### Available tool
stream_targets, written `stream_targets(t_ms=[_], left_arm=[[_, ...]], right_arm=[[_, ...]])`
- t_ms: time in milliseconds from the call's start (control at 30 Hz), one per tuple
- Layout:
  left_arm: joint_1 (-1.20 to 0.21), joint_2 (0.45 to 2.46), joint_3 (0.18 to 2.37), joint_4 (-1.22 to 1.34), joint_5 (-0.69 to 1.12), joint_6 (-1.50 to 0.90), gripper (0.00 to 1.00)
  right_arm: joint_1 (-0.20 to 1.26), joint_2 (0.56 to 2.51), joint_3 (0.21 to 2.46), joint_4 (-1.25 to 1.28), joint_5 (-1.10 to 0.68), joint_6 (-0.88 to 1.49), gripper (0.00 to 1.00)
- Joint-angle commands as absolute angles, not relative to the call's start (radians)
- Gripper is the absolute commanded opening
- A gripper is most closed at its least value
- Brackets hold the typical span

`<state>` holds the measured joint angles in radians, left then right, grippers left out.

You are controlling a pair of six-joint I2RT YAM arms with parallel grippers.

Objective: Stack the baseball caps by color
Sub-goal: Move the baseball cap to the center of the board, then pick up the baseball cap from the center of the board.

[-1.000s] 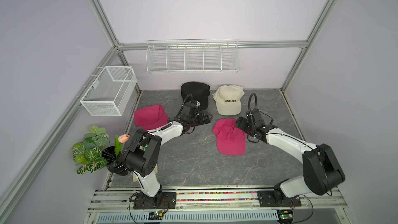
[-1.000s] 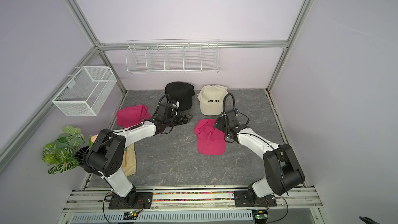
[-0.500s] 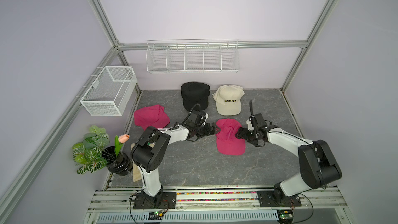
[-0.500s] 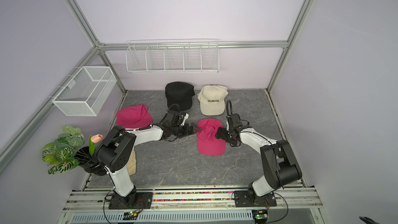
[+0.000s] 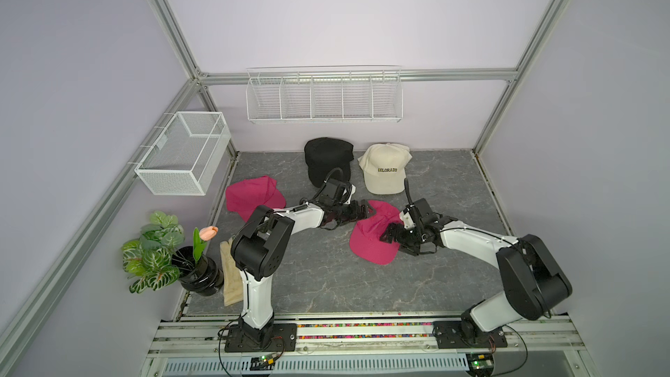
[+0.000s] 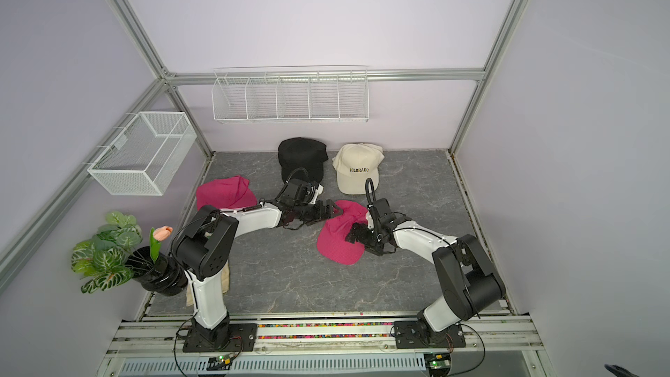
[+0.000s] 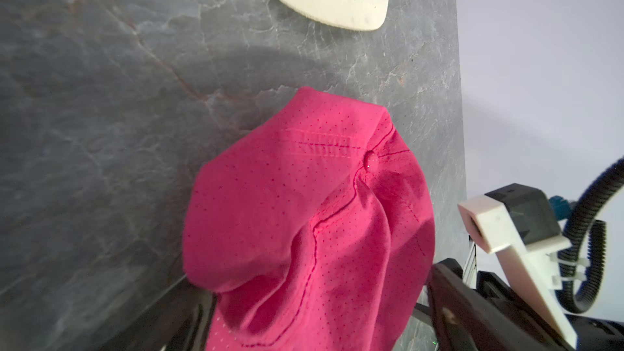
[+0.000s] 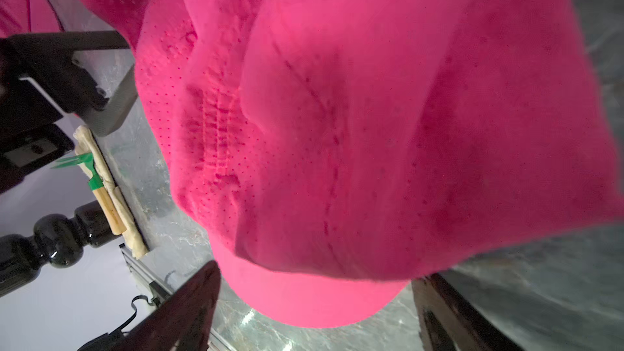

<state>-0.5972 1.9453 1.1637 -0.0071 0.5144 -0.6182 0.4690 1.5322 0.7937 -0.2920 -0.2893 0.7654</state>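
Observation:
A magenta baseball cap (image 5: 373,239) (image 6: 340,239) lies crumpled mid-table. My left gripper (image 5: 362,209) (image 6: 328,212) is at its far edge and stands open. In the left wrist view the cap's crown (image 7: 304,214) bulges between the spread fingers (image 7: 449,298). My right gripper (image 5: 389,239) (image 6: 353,237) is open at the cap's right side. Its fingers (image 8: 189,305) stand either side of the pink brim (image 8: 314,298). A second magenta cap (image 5: 250,197) lies at the left. A black cap (image 5: 328,161) and a cream "COLORADO" cap (image 5: 386,170) lie at the back.
A black vase with a plant and tulip (image 5: 197,270) stands at the front left, next to a flat beige cloth (image 5: 230,281). Wire baskets hang on the left wall (image 5: 185,154) and the back wall (image 5: 324,97). The arms' rail (image 5: 344,331) runs along the front.
Both arms have swung in on the middle magenta cap, the left one coming from beside the black cap. The cap now lies bunched between the two open grippers.

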Motion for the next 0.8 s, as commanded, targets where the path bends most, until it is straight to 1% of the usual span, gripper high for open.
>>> stream_targets(t_ms=[0,67,167,267,400,567,767], left_arm=[[-0.581,1.904,1.172,-0.089,0.434,-0.563,1.00],[-0.564,1.870,1.142,-0.074,0.402,-0.570,1.00],[-0.546,1.820,1.095,-0.038,0.356,-0.593,1.00],[-0.546,1.781,1.064,-0.035,0.269,-0.614,1.00],[-0.545,1.734,1.016,-0.014,0.170,-0.645,1.00],[-0.544,1.689,0.972,0.011,0.109,-0.651,1.00],[-0.545,1.647,0.926,0.067,0.076,-0.647,1.00]], right_arm=[[0.449,1.442,0.839,-0.394,-0.094,0.689,0.89],[0.425,1.410,0.840,-0.393,-0.050,0.621,0.89],[0.378,1.400,0.838,-0.320,-0.067,0.500,0.89],[0.356,1.466,0.873,-0.313,-0.067,0.389,0.89],[0.350,1.606,1.008,-0.365,-0.129,0.290,0.89],[0.354,1.735,1.104,-0.388,-0.192,0.268,0.89],[0.390,1.862,1.193,-0.448,-0.139,0.269,0.89]])
